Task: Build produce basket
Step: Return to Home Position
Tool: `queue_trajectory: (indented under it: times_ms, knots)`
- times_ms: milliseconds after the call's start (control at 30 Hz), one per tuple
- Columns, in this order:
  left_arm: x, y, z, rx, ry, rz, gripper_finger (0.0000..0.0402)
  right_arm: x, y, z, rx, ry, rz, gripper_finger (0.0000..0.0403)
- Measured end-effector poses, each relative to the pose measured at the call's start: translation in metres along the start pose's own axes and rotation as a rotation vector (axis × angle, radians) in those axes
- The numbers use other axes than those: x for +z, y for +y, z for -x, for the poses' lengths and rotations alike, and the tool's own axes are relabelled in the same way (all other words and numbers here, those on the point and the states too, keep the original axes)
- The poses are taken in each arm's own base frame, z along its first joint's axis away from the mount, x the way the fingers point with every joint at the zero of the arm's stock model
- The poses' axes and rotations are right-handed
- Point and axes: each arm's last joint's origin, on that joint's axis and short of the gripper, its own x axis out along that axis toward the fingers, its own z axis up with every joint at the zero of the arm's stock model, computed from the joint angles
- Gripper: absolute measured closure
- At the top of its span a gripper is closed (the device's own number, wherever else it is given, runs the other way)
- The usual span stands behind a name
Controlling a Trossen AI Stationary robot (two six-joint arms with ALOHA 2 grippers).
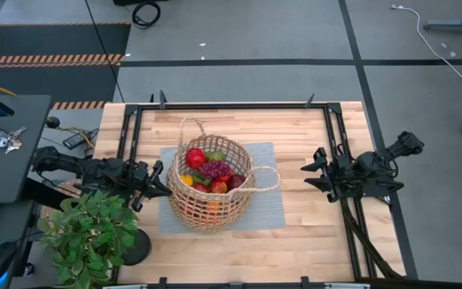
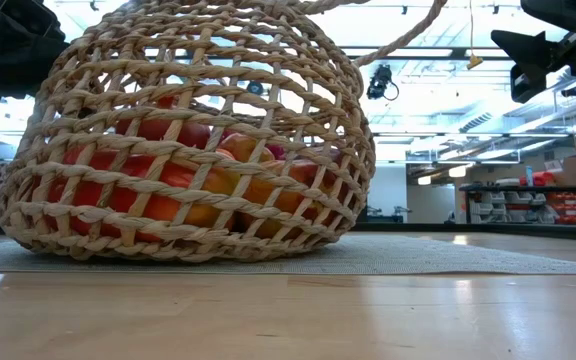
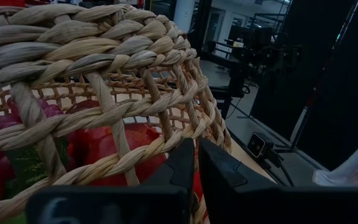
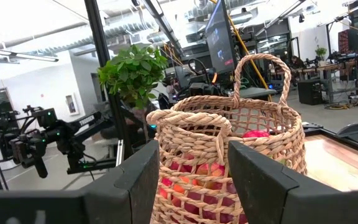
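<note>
The tan wicker basket (image 1: 207, 207) stands on a grey mat (image 1: 267, 210) at the table's middle, its bottom on the mat. The produce (image 1: 212, 170) fills it: a red apple (image 1: 196, 157), purple grapes (image 1: 216, 168) and other red and orange fruit (image 2: 168, 195). One loop handle (image 1: 191, 125) lies toward the far side, the other (image 1: 267, 181) toward the right. My left gripper (image 1: 161, 187) is shut and level at the basket's left wall (image 3: 104, 118). My right gripper (image 1: 312, 170) stands open, well right of the basket (image 4: 229, 143), nothing between its fingers. My left gripper (image 3: 196, 163) points level from the table's left at the woven wall just below the rim (image 3: 166, 146). Whether its shut fingertips touch the weave, I cannot tell.
A leafy potted plant (image 1: 91, 237) stands at the table's near left corner, close to my left arm. Black frame rails (image 1: 231, 105) run along the table's edges. Bare wood lies between the mat and my right gripper. Keys (image 1: 5, 141) rest on a side surface at the left.
</note>
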Motion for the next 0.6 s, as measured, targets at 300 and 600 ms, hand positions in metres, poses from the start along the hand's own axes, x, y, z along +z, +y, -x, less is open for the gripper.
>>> queue_trajectory:
  times_ms: [300, 600]
  knots:
    - [-0.0001, 0.0000, 0.0000, 0.000, 0.001, -0.001, 0.0366, 0.0000, 0.0000, 0.0000, 0.000, 0.000, 0.000, 0.0206]
    - [0.0000, 0.0000, 0.0000, 0.000, 0.000, -0.001, 0.0373, 0.0000, 0.0000, 0.0000, 0.000, 0.000, 0.000, 0.0206]
